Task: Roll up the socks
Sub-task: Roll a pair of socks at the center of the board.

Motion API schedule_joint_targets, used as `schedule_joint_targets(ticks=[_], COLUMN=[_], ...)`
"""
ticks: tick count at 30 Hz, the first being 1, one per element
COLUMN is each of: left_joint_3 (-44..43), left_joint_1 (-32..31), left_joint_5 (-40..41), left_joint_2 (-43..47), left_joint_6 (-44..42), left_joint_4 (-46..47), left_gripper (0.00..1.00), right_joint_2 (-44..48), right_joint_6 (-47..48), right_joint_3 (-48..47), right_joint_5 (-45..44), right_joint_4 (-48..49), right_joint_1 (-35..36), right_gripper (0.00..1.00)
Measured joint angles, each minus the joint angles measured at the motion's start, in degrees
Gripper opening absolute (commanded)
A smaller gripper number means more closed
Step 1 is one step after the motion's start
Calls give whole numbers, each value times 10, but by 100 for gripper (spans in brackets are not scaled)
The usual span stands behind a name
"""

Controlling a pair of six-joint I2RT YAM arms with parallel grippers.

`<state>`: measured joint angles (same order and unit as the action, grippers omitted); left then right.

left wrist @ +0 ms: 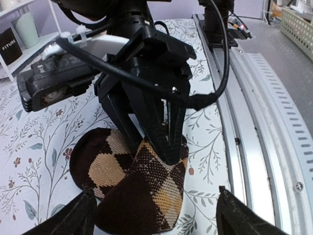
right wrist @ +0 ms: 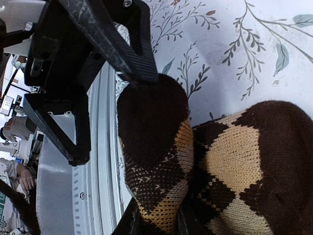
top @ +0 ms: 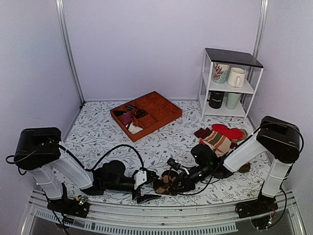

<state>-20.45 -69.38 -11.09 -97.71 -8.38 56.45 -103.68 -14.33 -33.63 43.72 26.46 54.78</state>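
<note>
**Argyle socks clamped near the front edge of the surface**

My right gripper was clamped on the socks. Its two black fingers pinched a raised fold of the dark brown knit with tan and black diamonds. The socks lay as a rounded bundle on the floral surface, close to its near edge and just beside the metal rail, roughly midway between my two arm bases. In the right wrist view one lobe of the bundle rose between the fingers, while the rest spread flat to the right.

My left gripper faced the bundle from the opposite side, its fingers spread wide apart and gripping nothing. In the left wrist view its fingertips framed the near end of the bundle. Whether they touched the knit I could not tell. Both forearms lay low over the surface, pointing toward each other.

Farther back, a pile of red, striped and beige socks lay on the right, near my right arm. An orange-brown compartment tray sat toward the back centre, with small bundles in its left compartments. A white shelf rack stood at the back right, carrying mugs on two levels.
</note>
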Motion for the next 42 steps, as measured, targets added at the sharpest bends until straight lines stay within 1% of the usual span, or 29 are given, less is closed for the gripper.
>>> schedule_joint_targets(ticks=[2, 7, 12, 17, 21, 24, 26, 27, 28, 31, 35, 38, 42], left_joint_3=[-3, -28, -36, -62, -71, -89, -99, -102, -106, -113, -145, -182, -220], left_joint_1=[0, 0, 0, 0, 0, 1, 1, 2, 3, 7, 12, 14, 21], left_joint_5=[0, -2, -9, -23, -34, -43, -50, -52, -55, -66, -75, -75, -93], left_joint_2=[-12, -40, -50, -65, -77, -85, -86, -86, -86, -85, -84, -87, -98], left_joint_6=[-4, -6, -3, 0, 9, 13, 19, 25, 27, 44, 76, 103, 129], left_joint_4=[2, -9, -19, -49, -57, -81, -97, -103, -108, -124, -176, -233, -290], left_gripper=[81, 80, 67, 58, 43, 34, 20, 10, 1, 0, 0, 0, 0], right_joint_2=[-1, -2, -3, -5, -10, -13, -13, -13, -13, -12, 14, 69, 190], right_joint_6=[-4, -12, -14, -15, -17, -19, -22, -22, -23, -23, -14, 0, 35], right_joint_3=[0, 0, 0, 0, -2, -2, -2, -2, -2, -6, -9, -2, 36], right_joint_5=[4, 9, 13, 22, 37, 46, 54, 56, 60, 66, 47, -20, -134], right_joint_4=[0, 0, -1, -3, -5, -7, -14, -16, -19, -30, -70, -119, -150], right_joint_1=[0, 0, -1, -2, -5, -7, -10, -11, -13, -18, -15, -8, 0], right_gripper=[17, 18, 18, 18, 17, 18, 18, 19, 23, 36, 45, 48, 55])
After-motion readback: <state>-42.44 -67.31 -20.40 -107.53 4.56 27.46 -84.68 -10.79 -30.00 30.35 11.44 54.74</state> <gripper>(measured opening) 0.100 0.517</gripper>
